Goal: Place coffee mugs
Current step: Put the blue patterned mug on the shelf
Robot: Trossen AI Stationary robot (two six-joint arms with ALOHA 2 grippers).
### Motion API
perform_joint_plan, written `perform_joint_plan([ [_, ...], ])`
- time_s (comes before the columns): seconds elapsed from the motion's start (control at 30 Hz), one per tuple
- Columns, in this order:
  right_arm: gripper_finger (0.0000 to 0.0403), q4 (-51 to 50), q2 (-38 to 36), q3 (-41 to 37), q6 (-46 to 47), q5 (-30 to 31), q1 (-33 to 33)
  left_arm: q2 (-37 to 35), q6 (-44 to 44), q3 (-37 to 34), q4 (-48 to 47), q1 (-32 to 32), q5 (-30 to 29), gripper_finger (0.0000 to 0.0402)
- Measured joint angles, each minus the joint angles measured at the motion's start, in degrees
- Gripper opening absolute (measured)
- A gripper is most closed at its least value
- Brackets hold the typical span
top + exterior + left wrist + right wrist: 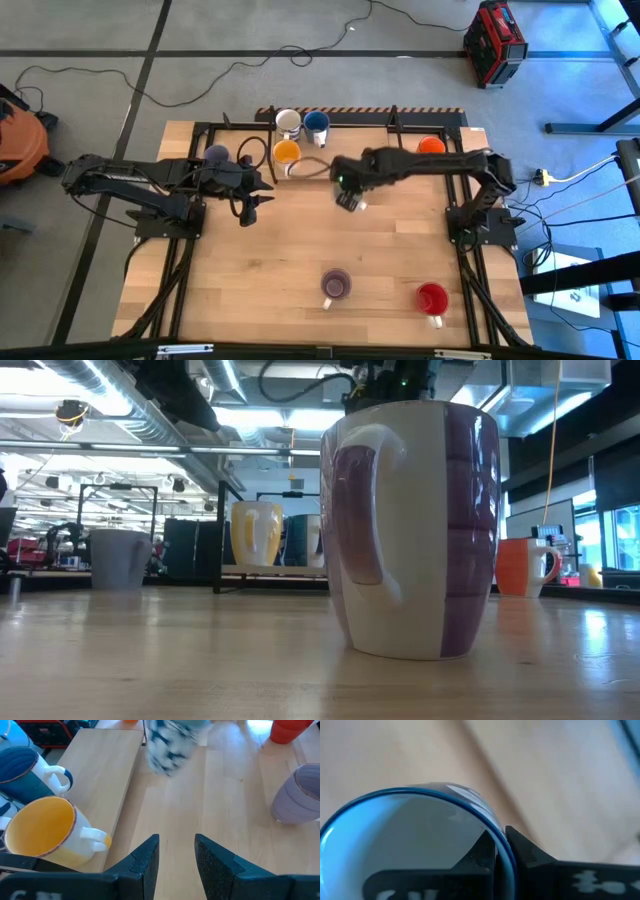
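Right pincer (501, 851) pinches a mug's (415, 835) rim (seemingly blue-edged).

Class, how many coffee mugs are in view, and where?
8: white mug, blue mug, yellow-orange mug, grey-lavender mug back left; orange mug back right; purple mug, red mug front; blue-rimmed mug in the right gripper, mostly hidden overhead.

Purple-striped mug (415, 520), red mug (432, 297)

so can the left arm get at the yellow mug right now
Probably yes. The left claw is open and empty, and the yellow mug sits just beyond it with nothing between. The right claw, shut on a blue-rimmed mug's wall, is off to the side.
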Motion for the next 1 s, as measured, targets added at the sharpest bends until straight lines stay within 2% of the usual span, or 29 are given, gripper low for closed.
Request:
perform_joint_plan([
  [0.23,0.0006,-1.73,0.0,1.93,-2.07,0.74,-9.45,0.0,-0.31,0.0,-0.01,-0.01,0.0,0.0119],
  [0.43,0.0009,3.03,0.02,1.93,-0.27,-0.65,-17.78,0.0,-0.38,0.0,0.01,-0.01,-0.03,0.0119],
  [0.53,0.0005,6.22,0.06,1.93,0.11,-3.53,-21.49,0.0,-0.37,0.0,0.03,-0.01,-0.23,0.0119],
  [0.83,0.0005,9.88,2.28,1.95,1.74,-9.28,-29.49,0.0,-0.37,0.02,1.5,-0.01,-1.2,0.0119],
  [1.0,0.0005,10.25,4.65,3.19,2.55,-11.39,-31.57,0.0,-0.37,0.02,1.86,-0.01,-1.22,0.0119],
])
